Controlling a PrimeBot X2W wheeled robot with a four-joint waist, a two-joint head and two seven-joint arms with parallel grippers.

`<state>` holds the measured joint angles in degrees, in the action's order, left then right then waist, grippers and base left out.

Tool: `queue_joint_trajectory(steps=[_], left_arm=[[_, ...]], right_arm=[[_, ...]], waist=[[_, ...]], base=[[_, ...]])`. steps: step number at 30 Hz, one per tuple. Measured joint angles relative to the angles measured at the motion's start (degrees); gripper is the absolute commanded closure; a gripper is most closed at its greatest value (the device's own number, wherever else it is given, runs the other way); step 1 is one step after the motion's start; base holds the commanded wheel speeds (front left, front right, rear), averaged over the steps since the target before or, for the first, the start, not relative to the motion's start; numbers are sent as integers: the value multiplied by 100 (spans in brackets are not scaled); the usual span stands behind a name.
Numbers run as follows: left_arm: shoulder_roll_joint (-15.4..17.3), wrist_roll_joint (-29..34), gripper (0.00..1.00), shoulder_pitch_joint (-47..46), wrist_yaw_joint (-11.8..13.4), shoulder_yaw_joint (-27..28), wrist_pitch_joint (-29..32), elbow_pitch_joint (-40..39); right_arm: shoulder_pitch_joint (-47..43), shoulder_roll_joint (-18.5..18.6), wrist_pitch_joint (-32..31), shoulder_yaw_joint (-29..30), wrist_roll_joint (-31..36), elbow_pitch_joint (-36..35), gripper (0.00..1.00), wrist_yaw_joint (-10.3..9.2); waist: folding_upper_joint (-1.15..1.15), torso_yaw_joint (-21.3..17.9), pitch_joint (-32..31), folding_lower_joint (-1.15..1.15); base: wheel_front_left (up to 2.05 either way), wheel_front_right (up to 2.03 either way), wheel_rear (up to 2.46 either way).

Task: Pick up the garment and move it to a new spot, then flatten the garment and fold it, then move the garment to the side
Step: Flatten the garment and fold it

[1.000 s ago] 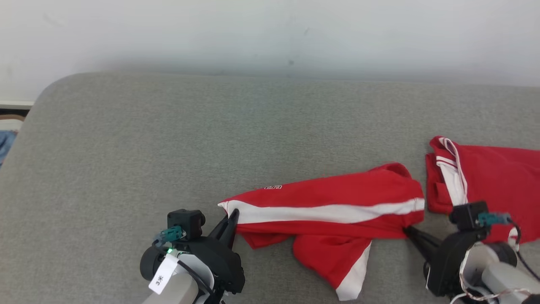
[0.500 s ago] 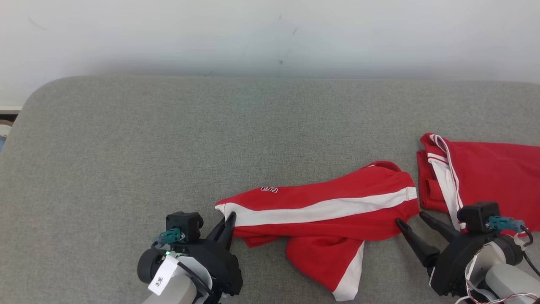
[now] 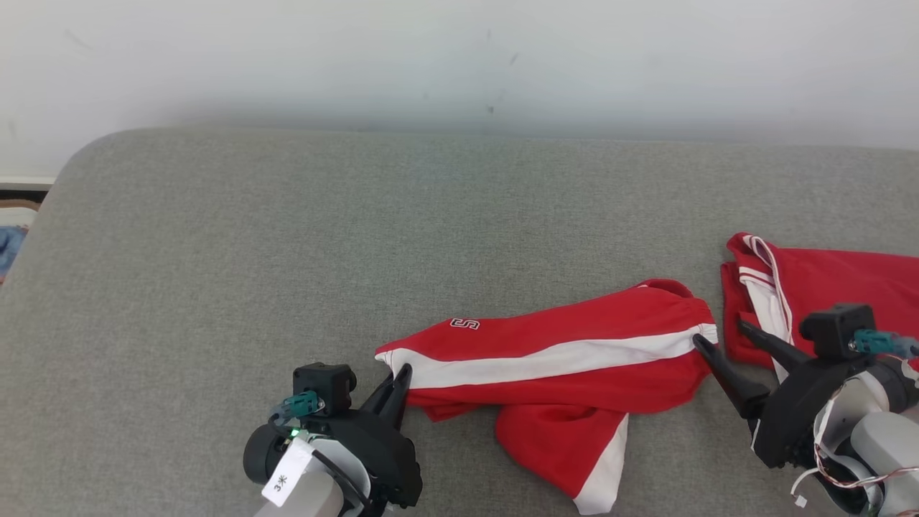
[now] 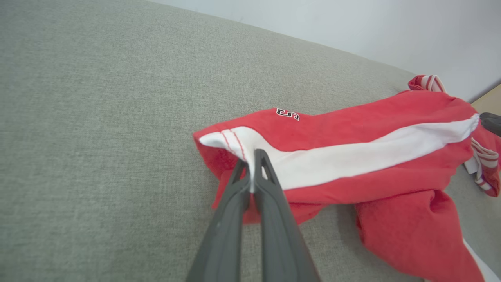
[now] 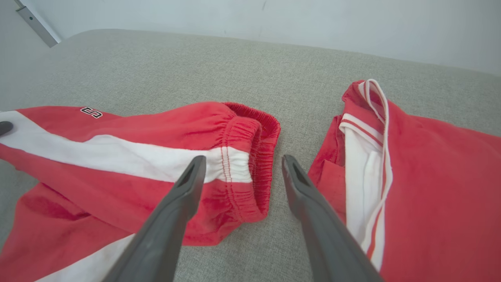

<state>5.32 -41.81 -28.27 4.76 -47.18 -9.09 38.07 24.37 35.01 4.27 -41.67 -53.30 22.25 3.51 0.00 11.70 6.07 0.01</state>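
The garment [image 3: 560,345] is a pair of red shorts with a white side stripe, lying crumpled on the grey padded surface [image 3: 287,237]. My left gripper [image 3: 403,370] is shut on the white hem at its left end, seen close in the left wrist view [image 4: 254,156]. The right gripper [image 3: 719,334] stands open at the elastic waistband end, its fingers astride the waistband's edge without pinching it [image 5: 243,158]. In the right wrist view the garment [image 5: 117,156] stretches off to the left. One leg of the garment [image 4: 352,156] hangs folded toward the front edge.
A second red garment with white trim [image 3: 826,287] lies just right of the right gripper, also in the right wrist view [image 5: 430,176]. A white wall backs the surface. The surface's rounded corner is at far left, with floor and something blue [image 3: 11,248] beyond.
The right gripper has opened and let go of the waistband end, then shifted slightly up and right. The left gripper keeps its hold. The camera view has drifted a little.
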Motion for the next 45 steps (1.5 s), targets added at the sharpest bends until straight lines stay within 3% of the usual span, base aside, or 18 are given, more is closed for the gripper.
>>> queue_joint_trajectory(steps=[6, 7, 8, 16, 17, 18, 19, 30, 42, 44, 45], left_arm=[[-56, 1, 100, -24, -9, -62, 8, -44], [-64, 1, 100, -28, -9, -64, 9, -45], [-67, 1, 100, -38, -10, -69, 21, -45], [-38, 0, 100, -45, -16, -10, 21, 8], [-27, 1, 84, -45, -14, -11, 22, 15], [-11, 8, 31, -44, -9, -26, 22, 36], [8, 26, 0, -44, 7, -35, 22, 55], [216, 216, 0, -41, 127, -89, 33, 172], [137, 125, 0, -34, 76, -153, 303, 192], [130, 126, 23, -36, 77, -155, 310, 192], [121, 129, 69, -37, 76, -163, 343, 194]], right_arm=[[297, 18, -445, -265, 164, 171, 0, 11], [326, 16, -513, -313, 193, 192, 70, 12], [342, 14, -537, -337, 199, 201, 100, 31], [516, -101, -679, -370, 196, 299, 100, 88], [516, -96, -679, -365, 194, 309, 100, 98], [516, -91, -679, -358, 191, 324, 100, 101], [513, -86, -676, -341, 187, 335, 100, 102], [259, -38, -577, -286, 89, 428, 100, 102], [263, -142, -527, -310, 71, 434, 100, 104], [262, -138, -526, -311, 71, 435, 100, 104], [262, -138, -525, -311, 71, 438, 100, 104]], waist=[[0, 178, 96, 0], [0, 202, 112, 0], [0, 225, 129, 0], [0, 219, 147, 0], [0, 199, 141, 0], [0, 178, 137, 0], [0, 156, 131, 0], [0, 37, 43, 0], [0, -76, -3, -1], [0, -89, -3, -1], [0, -95, -5, -1]], base=[[0, 0, 0], [0, 0, 0], [0, 0, 0], [0, 0, 0], [0, 0, 0], [0, 0, 0], [0, 0, 0], [0, 0, 0], [0, 0, 0], [0, 0, 0], [0, 0, 0]])
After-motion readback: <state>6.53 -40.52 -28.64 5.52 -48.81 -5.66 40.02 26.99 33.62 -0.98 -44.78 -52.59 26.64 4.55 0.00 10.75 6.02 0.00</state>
